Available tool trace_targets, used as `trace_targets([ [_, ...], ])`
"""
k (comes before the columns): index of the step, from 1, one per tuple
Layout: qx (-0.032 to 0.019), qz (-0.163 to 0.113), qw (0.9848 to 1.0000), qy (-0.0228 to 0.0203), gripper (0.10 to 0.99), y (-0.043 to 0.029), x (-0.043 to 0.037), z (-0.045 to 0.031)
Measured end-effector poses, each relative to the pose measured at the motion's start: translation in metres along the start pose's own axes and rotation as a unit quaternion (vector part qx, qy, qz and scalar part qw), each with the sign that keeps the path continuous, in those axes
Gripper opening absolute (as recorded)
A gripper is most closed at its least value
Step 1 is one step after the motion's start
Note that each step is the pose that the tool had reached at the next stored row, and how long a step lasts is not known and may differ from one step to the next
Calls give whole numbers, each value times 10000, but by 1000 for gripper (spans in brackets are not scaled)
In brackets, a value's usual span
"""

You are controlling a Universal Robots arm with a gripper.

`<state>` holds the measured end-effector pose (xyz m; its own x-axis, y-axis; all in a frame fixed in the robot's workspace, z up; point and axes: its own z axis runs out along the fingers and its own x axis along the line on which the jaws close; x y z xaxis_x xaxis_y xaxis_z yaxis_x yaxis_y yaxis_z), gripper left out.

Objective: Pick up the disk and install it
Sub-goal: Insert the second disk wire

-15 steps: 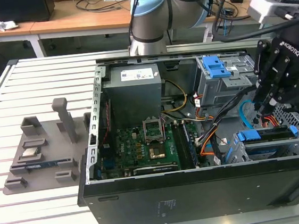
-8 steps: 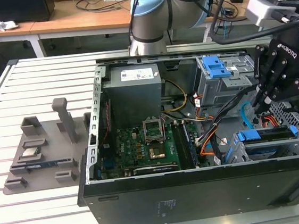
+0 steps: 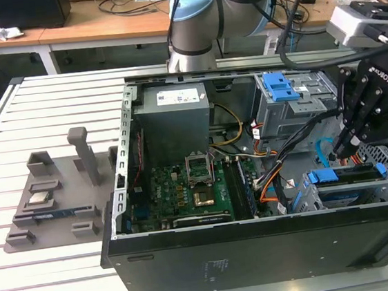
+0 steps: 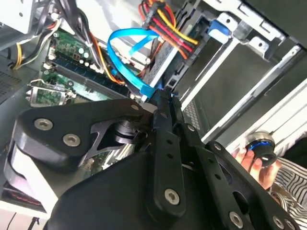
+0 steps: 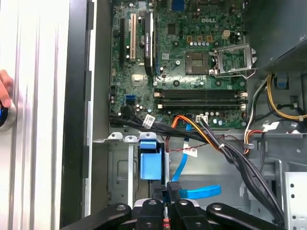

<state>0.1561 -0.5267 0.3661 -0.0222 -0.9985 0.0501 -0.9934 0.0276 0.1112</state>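
The disk point(image 3: 344, 174) lies in the drive bay at the exterior view's right end of the open computer case point(image 3: 260, 250); its blue carrier bracket shows along the top. In the first wrist view the bracket's blue tab point(image 5: 150, 162) sits in the metal bay just ahead of my fingertips. My black gripper point(image 3: 347, 149) hangs just above the disk's end nearest the motherboard. Its fingers are shut on the end of a blue data cable, as both wrist views show at the tips point(image 5: 172, 188) point(image 4: 164, 98).
Orange and black cable bundles point(image 5: 211, 139) run close beside the gripper. The motherboard point(image 3: 192, 191), the power supply point(image 3: 175, 116) and an upper drive cage point(image 3: 290, 100) fill the case. A grey parts tray point(image 3: 54, 202) lies outside. A person's hand point(image 4: 249, 160) rests nearby.
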Motion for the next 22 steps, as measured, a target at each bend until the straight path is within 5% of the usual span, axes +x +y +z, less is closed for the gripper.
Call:
trace_targets([
  [8,0,2,10000,18,161,-126,36,101],
  [22,0,3,10000,29,161,-201,41,178],
])
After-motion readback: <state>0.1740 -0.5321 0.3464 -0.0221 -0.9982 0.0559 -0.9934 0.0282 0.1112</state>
